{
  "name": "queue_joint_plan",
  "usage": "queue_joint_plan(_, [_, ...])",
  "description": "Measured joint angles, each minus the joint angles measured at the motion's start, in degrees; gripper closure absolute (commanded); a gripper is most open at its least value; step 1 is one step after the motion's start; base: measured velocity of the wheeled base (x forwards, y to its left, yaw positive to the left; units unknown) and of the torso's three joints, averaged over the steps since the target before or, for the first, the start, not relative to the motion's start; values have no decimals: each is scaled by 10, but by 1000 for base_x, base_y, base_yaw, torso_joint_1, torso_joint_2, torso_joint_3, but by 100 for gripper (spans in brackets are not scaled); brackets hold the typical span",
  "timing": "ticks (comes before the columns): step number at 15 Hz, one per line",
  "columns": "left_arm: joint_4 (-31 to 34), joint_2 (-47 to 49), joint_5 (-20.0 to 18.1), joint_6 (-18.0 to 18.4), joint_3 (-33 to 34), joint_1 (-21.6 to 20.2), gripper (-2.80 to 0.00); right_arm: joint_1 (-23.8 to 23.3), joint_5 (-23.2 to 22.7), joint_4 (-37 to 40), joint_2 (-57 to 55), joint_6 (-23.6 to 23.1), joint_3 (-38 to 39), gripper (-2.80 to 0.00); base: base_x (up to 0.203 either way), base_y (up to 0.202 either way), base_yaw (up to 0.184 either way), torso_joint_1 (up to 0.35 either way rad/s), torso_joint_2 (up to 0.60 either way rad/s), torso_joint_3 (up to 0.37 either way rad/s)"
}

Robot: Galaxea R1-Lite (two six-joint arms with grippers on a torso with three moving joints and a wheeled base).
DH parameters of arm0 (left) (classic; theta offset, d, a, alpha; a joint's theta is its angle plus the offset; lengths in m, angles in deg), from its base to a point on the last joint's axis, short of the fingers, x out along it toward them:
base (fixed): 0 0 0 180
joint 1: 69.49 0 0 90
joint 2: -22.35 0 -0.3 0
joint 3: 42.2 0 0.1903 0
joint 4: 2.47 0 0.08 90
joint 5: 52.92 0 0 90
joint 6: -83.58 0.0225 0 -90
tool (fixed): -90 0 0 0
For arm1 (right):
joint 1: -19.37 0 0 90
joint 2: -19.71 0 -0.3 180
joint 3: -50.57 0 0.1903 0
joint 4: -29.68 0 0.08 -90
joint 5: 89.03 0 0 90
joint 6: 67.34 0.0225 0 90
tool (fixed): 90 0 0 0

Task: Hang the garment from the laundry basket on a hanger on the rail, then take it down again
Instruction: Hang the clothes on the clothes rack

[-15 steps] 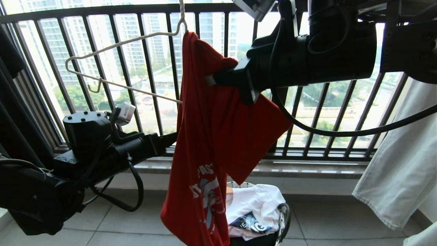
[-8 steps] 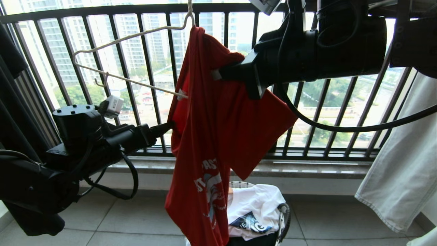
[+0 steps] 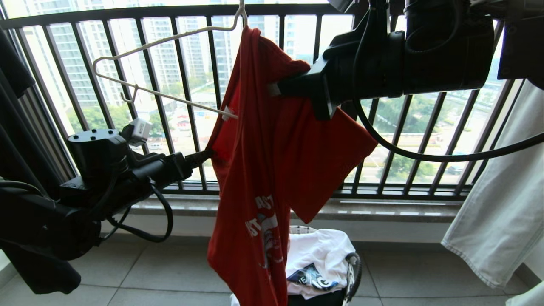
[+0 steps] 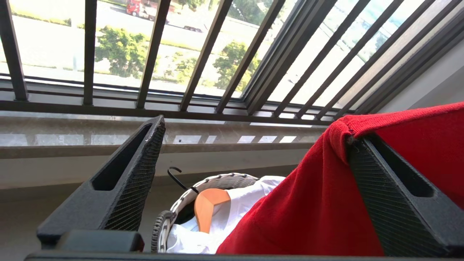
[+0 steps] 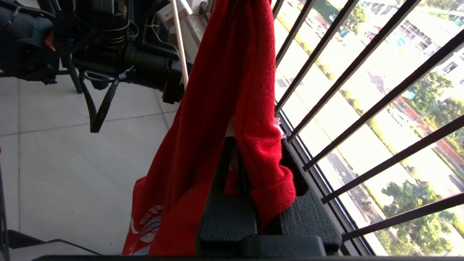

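The red garment [image 3: 263,170] hangs bunched on one end of the cream-white wire hanger [image 3: 170,97], whose hook leaves the picture's top edge. The rail is out of view. My right gripper [image 3: 276,89] is shut on a fold of the garment [image 5: 261,145] high up, beside the window bars; in the right wrist view the gripper [image 5: 253,145] pinches the rolled hem. My left gripper [image 3: 206,156] is open at the garment's left edge. In the left wrist view that gripper [image 4: 255,130] has red cloth [image 4: 308,217] draped over one finger [image 4: 388,195]. The laundry basket [image 3: 353,272] stands on the floor below.
The basket's rim [image 4: 214,179] encloses a white printed shirt [image 3: 318,255] and a light-wood hanger [image 4: 206,206]. A pale garment [image 3: 497,204] hangs at the right, a dark one [image 3: 12,63] at the left. The black window railing [image 3: 170,10] and stone sill [image 3: 382,210] lie close behind.
The right gripper has shifted right and slightly up, swinging hanger and garment with it. The left gripper has risen to the garment's left edge.
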Motion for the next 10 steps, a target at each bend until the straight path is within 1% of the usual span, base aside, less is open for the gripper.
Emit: queue_joint_plan(10, [-1, 3, 0, 0, -5, -10, 0, 0, 0, 1, 17, 1, 20, 0, 0, 0, 0, 0, 0, 0])
